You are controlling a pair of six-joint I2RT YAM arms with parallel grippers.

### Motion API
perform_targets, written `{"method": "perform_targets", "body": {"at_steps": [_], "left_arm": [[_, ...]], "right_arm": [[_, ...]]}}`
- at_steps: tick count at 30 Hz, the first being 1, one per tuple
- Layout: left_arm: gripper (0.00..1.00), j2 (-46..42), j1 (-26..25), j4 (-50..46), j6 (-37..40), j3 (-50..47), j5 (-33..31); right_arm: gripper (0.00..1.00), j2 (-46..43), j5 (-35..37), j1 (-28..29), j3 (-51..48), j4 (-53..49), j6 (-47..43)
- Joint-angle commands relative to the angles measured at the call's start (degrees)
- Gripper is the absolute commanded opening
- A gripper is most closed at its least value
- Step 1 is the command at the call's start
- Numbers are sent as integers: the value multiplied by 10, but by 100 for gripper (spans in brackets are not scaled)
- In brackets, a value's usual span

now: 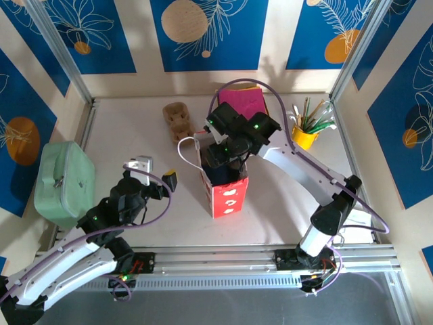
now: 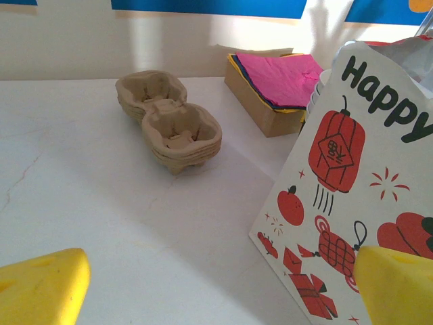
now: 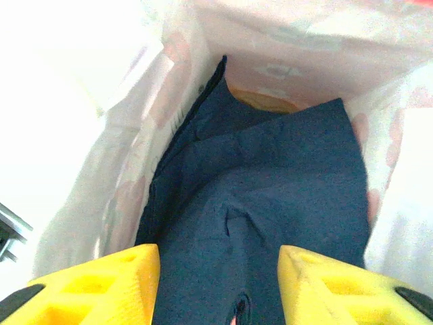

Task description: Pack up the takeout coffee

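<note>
The takeout coffee is hidden. A red-and-white printed paper bag (image 1: 226, 193) stands upright mid-table, and its side shows at the right of the left wrist view (image 2: 352, 169). My right gripper (image 1: 226, 159) hangs in the bag's mouth. Its yellow jaws (image 3: 220, 284) stand open with nothing between them. Below them a crumpled dark blue napkin (image 3: 270, 176) covers the inside of the bag (image 3: 135, 122). A brown edge (image 3: 260, 100) peeks out behind the napkin. My left gripper (image 1: 155, 172) is open, high over the table just left of the bag (image 2: 223, 291).
A stack of brown pulp cup carriers (image 1: 177, 116) (image 2: 169, 122) sits at the back. A cardboard box of pink napkins (image 1: 242, 103) (image 2: 277, 78) stands behind the bag. A yellow cup of utensils (image 1: 306, 132) is back right, and a mint-green case (image 1: 64, 181) lies at the left edge.
</note>
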Motion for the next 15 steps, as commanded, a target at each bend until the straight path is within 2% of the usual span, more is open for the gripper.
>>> {"method": "perform_targets", "body": {"at_steps": [1, 5, 9, 15], "left_arm": [[99, 1, -4, 9, 11, 13, -9], [99, 1, -4, 8, 13, 13, -12], [99, 1, -4, 8, 12, 14, -11], [99, -4, -4, 7, 5, 5, -11]], "right_arm": [[50, -27, 4, 4, 27, -8, -4], [50, -39, 0, 4, 27, 7, -6], [38, -40, -25, 3, 10, 25, -2], [34, -15, -29, -6, -32, 34, 6]]}}
